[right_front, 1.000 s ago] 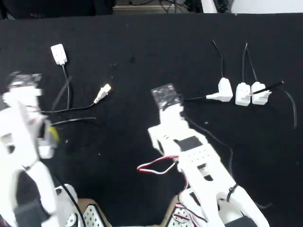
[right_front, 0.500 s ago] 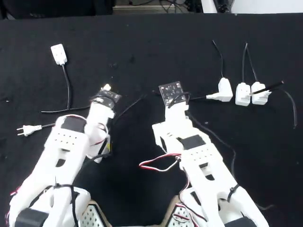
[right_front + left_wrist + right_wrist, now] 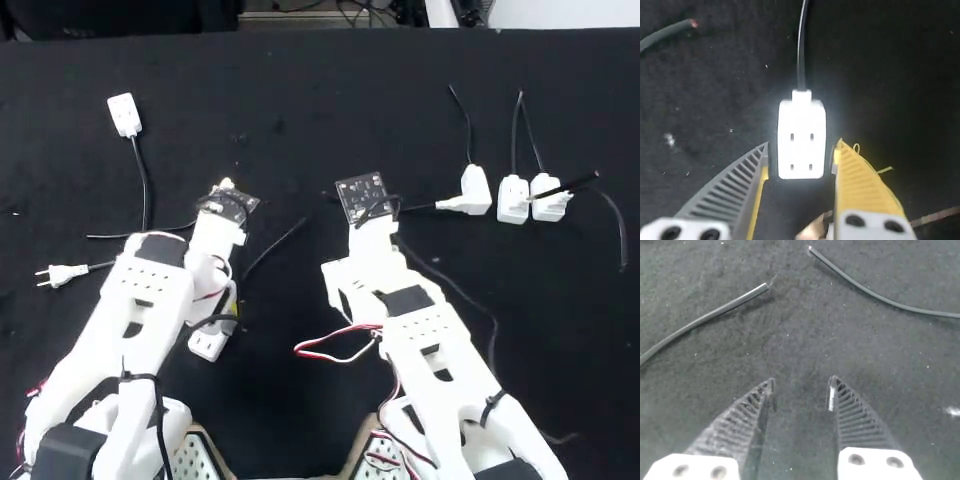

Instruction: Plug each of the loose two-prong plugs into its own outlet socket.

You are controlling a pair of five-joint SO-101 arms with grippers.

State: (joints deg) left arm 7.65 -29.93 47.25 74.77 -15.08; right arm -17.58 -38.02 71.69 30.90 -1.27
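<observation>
Straddling a white outlet socket [image 3: 802, 137], my left gripper [image 3: 801, 145] holds its jaws apart, one finger on each side of the block. A thin dark gap seems to separate each finger from the block, though glare makes contact hard to rule out. The socket lies face up on the black cloth [image 3: 300, 90], both pairs of slots exposed, and its cord [image 3: 801, 45] runs straight away from the fingers.

My right gripper [image 3: 800, 390] is likewise parted and empty. It hangs over bare cloth with two cut cord ends [image 3: 762, 287] lying beyond its tips.

The step in hand appears to be releasing the socket. No plug is near its slots yet.

One loose two-prong plug [image 3: 50, 274] rests at the table's left edge, well apart from both grippers.

The next move probably calls for backing away from the block, leaving it on the cloth. After that a plug must be fetched and its prongs lined up with one slot pair.
</observation>
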